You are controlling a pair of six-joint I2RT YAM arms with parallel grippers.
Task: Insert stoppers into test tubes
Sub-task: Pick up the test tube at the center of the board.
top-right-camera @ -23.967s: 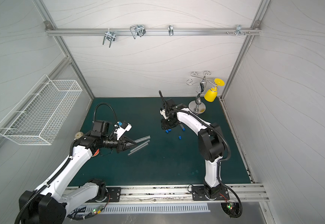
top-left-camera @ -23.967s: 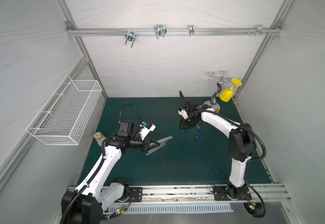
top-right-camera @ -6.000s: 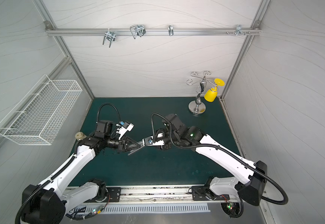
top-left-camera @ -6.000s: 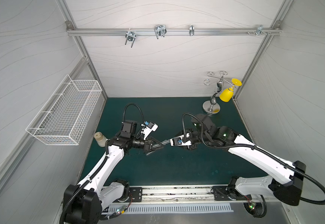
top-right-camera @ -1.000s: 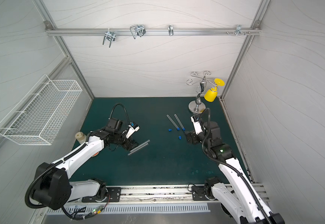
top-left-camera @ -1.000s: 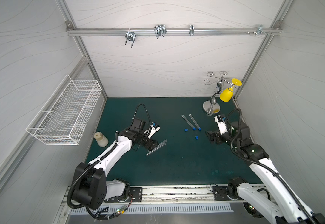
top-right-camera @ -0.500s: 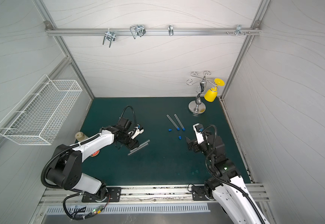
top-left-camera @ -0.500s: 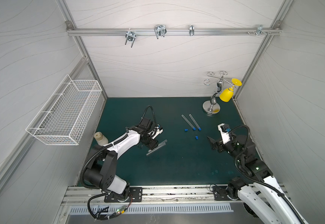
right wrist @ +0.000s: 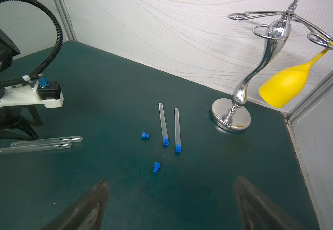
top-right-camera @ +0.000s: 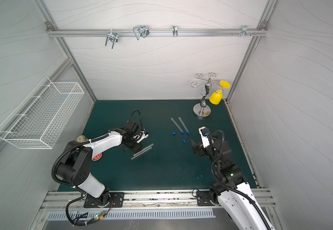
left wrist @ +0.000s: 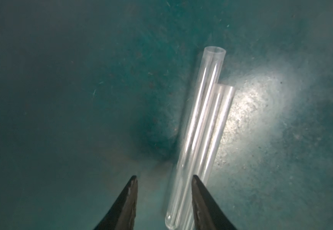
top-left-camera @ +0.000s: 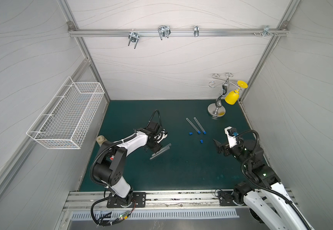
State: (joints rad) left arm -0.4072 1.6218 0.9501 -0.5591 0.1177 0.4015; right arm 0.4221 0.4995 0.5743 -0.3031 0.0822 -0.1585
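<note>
Two unstoppered test tubes (left wrist: 195, 129) lie touching on the table (left wrist: 62, 99) — left claw (left wrist: 164, 176), jaws apart astride one's rounded end, should pinch that one alone — right claw (right wrist: 171, 179) gapes empty near loose stoppers (right wrist: 156, 166).

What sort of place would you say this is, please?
Probably a robot test cell, not a real laboratory: white panelled walls on an aluminium frame, the left arm and right arm bolted to a base rail beside a green mat, and a wall-hung wire basket.

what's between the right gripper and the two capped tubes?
One loose stopper, lying on its side between the open right gripper and the capped tubes; the rest of that stretch is bare. Clearest in the right wrist view.
</note>
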